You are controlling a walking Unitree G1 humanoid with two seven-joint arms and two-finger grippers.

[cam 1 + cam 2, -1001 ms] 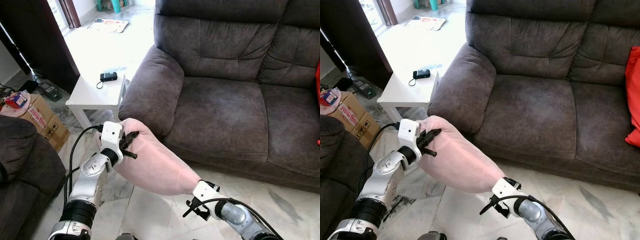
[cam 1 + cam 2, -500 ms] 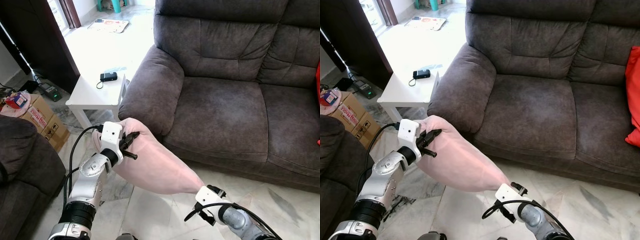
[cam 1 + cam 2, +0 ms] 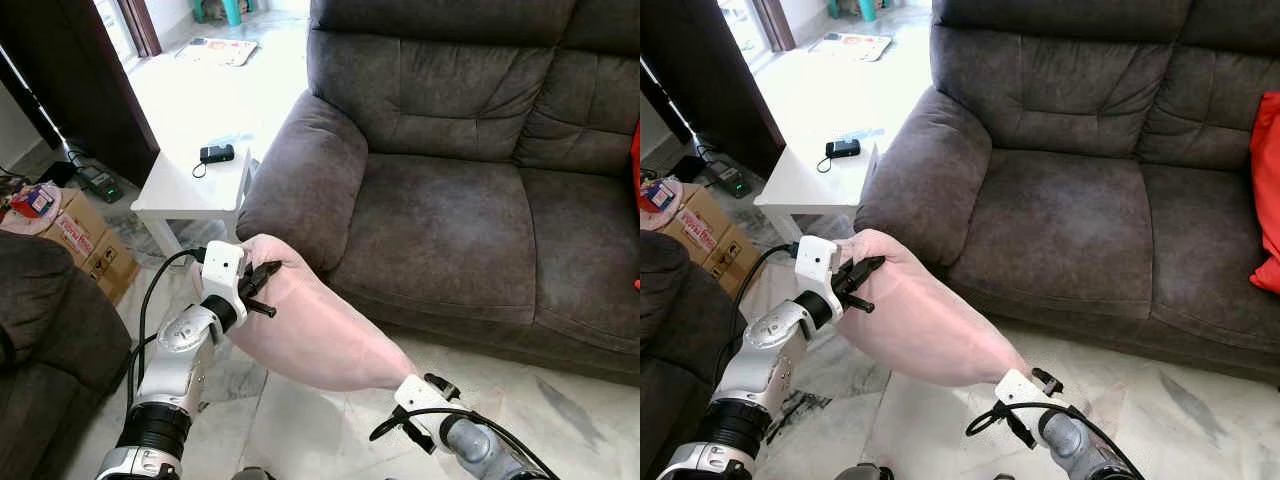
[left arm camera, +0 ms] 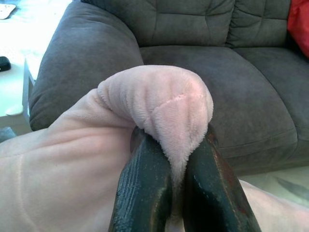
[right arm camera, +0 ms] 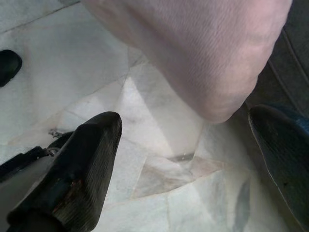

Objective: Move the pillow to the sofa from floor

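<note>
Pillow (image 3: 315, 335), pink, pinched at one corner by left gripper (image 3: 262, 290) fingers, lower left of frame; right gripper (image 5: 193, 145) fingers spread beneath it, above floor (image 5: 159, 159), before sofa (image 3: 450, 220).

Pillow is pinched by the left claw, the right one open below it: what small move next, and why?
Probably close the right claw on the pillow's lower end. The left claw pinches only a corner fold, while the right sits open just under the hanging end, above the floor. A second grip should steady the lift onto the sofa seat.
</note>
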